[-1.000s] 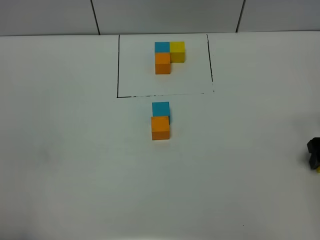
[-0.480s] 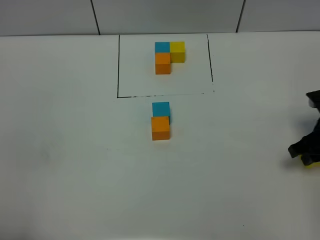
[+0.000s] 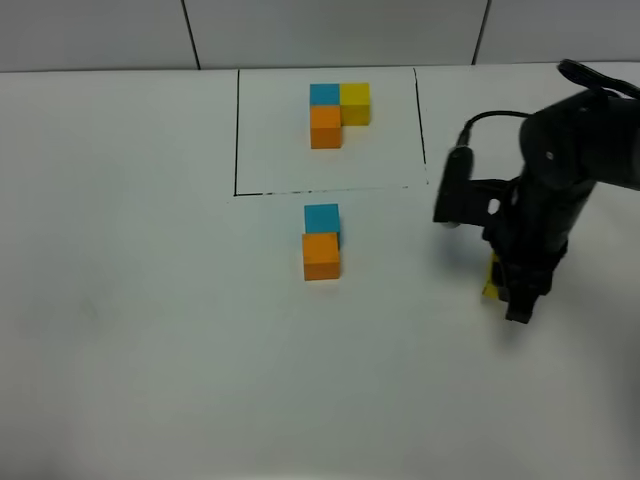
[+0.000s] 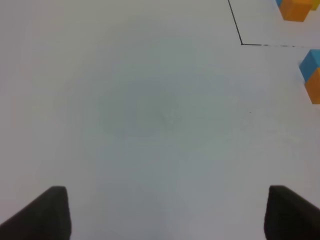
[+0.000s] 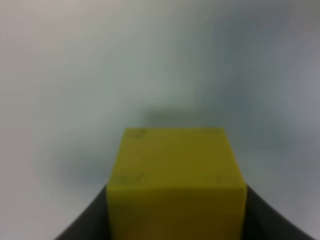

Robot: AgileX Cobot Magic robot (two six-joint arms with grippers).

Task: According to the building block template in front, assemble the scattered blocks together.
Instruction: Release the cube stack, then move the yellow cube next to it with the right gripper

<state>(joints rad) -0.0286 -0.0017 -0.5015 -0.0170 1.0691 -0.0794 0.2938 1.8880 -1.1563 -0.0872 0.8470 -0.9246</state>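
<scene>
Overhead and wrist views, 2 arms. The right pincer (image 3: pixel 514 300) points down at the white table (image 3: pixel 150 350) and is pressed together on the yellow cube (image 3: pixel 491 277). In its wrist view the cube (image 5: pixel 176 182) fills the gap of the pincer (image 5: pixel 176 222), with 1 dark finger (image 5: pixel 82 227) against each side face. Whether the cube rests on the table or hangs just above it cannot be told.

The other 2 loose cubes lie well apart from this pincer, on its left. The blue cube (image 3: pixel 321 218) is the farther of the 2, and the orange cube (image 3: pixel 321 256) touches its near face. Farther out, also left of the pincer, the template (image 3: pixel 338 115) sits inside a thin black outline (image 3: pixel 237 130): 3 cubes in an L, blue, yellow and orange.

The left pincer (image 4: pixel 165 220) stands spread with only bare table between its 2 fingers (image 4: pixel 45 215). The blue and orange pair (image 4: pixel 312 75) lies ahead of it and off to its right.
</scene>
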